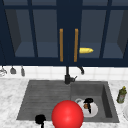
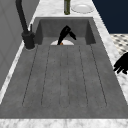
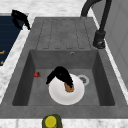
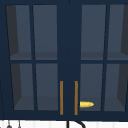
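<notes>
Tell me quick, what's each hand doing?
Left hand: at the sink's front edge; fingers cannot be told.
Right hand: over the white plate, open near a small brown thing.

Dark grey sink (image 1: pixel 45 100) set in white marbled countertop (image 1: pixel 10 100). Two black hands (image 1: pixel 88 101). White plate (image 3: pixel 66 95) carrying a small orange-brown item (image 3: pixel 69 87). Large red ball (image 1: pixel 67 115). Black faucet (image 1: pixel 67 75). Navy cabinet (image 4: pixel 68 37) with golden-orange handles (image 4: pixel 61 97). Green bottle (image 1: pixel 121 95), yellow-capped.

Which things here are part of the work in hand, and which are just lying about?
In hand: right hand, its fingers open above a small brown item on the white plate in the sink basin.
Lying about: left hand, red ball, green bottle, faucet, yellow object.
</notes>
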Tool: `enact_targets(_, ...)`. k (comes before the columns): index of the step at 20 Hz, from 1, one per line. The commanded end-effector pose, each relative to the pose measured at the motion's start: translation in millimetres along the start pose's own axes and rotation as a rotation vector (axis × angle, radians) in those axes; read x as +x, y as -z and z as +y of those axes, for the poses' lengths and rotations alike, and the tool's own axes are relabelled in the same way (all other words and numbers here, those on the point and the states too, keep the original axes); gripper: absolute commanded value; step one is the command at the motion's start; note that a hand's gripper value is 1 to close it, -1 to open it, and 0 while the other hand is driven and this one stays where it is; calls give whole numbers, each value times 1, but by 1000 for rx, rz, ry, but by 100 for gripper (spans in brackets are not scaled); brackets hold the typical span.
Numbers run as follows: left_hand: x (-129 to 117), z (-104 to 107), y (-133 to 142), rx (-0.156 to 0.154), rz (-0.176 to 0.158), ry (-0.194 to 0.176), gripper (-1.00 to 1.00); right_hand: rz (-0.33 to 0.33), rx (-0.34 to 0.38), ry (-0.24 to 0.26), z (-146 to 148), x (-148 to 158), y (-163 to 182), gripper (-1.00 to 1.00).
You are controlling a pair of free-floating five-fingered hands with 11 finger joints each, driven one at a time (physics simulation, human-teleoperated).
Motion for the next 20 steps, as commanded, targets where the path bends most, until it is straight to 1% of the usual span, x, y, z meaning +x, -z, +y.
enact_targets(1,0,0,0,0,0,0,0,36,23,2,-11,-1,19,-100)
enact_targets(3,0,0,0,0,0,0,0,31,-12,-5,-14,-1,24,-100)
enact_targets(5,0,0,0,0,0,0,0,26,-26,-6,-13,-1,30,-100)
enact_targets(9,0,0,0,0,0,0,0,33,-71,-16,-3,-5,42,-100)
enact_targets(17,0,0,0,0,0,0,0,28,-74,-15,17,-11,62,-100)
enact_targets(20,0,0,0,0,0,0,0,36,-63,-13,11,-12,78,-100)
